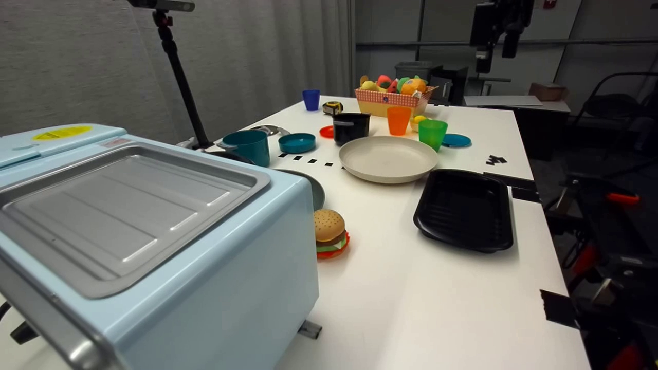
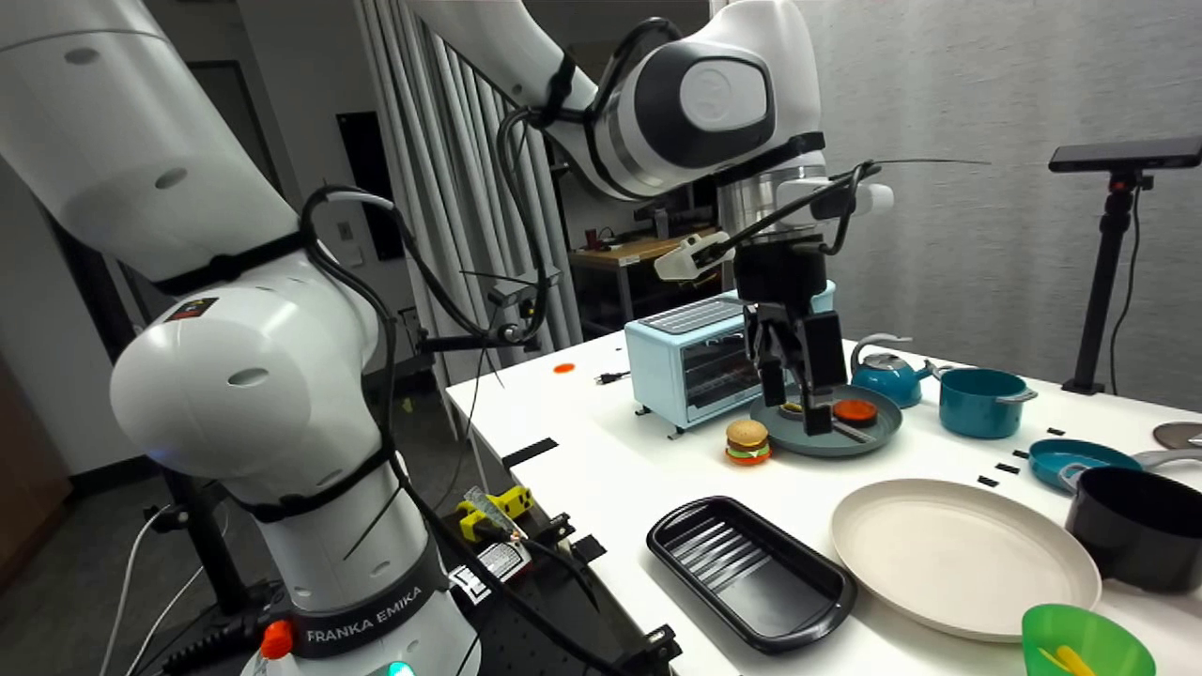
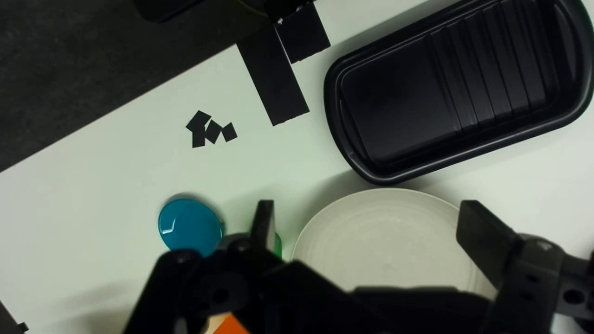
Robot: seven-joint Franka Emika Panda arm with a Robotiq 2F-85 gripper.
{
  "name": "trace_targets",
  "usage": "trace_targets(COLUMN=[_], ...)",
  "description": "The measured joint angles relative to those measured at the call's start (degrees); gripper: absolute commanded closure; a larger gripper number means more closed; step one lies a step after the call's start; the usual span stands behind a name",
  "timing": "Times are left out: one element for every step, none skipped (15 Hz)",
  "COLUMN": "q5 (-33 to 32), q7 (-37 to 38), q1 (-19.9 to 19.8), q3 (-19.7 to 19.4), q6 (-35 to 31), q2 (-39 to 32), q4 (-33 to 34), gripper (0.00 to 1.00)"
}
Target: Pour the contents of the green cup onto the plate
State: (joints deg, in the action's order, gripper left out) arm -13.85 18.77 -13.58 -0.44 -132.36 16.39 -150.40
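The fingers (image 3: 485, 241) are spread wide with nothing gripped, pointing down from well above the tabletop (image 3: 116, 167). In the wrist view the gap between them frames the plate (image 3: 394, 236), not the green cup (image 1: 433, 136); of the cup only a green sliver shows past one finger. That is likely the first hazard: coming down with the cup so hidden, a finger could land on its edge and tip it, spilling the yellow pieces (image 2: 1069, 660) inside onto the tabletop.

The cup stands upright just beside the plate's rim; whether they touch is hard to judge. With so little room there, the plate-side finger may catch that rim and shove the plate. On other sides, the orange cup (image 1: 399, 121) and the blue disc (image 1: 456, 140) are near enough for a wide approach to bump them.

The cup looks light, so too hard a squeeze might buckle it, and too loose a one might let it slip as it tilts. In the pour, the plate is shallow: tipping fast, high or close to its edge could send pieces over the rim, perhaps into the black tray (image 2: 751, 577) beside it.
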Motion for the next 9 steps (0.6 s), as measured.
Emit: trace_targets(q5=[0.0,0.0,0.0,0.0,0.0,-0.1,-0.2,-0.5,-1.0], q7=[0.0,0.0,0.0,0.0,0.0,0.2,0.4,1.0,1.7], q1=[0.0,0.0,0.0,0.0,0.0,0.0,0.0,-0.1,-0.2], q3=[0.0,0.0,0.0,0.0,-0.1,-0.1,-0.2,-0.3,-0.6], q6=[0.0,0.0,0.0,0.0,0.0,0.0,0.0,0.0,0.0], q2=[0.0,0.0,0.0,0.0,-0.1,-0.4,-0.9,-1.7,-2.7], q4=[0.0,0.0,0.0,0.0,0.0,0.0,0.1,0.3,0.7], gripper=[0.0,0.0,0.0,0.0,0.0,0.0,0.0,0.0,0.0])
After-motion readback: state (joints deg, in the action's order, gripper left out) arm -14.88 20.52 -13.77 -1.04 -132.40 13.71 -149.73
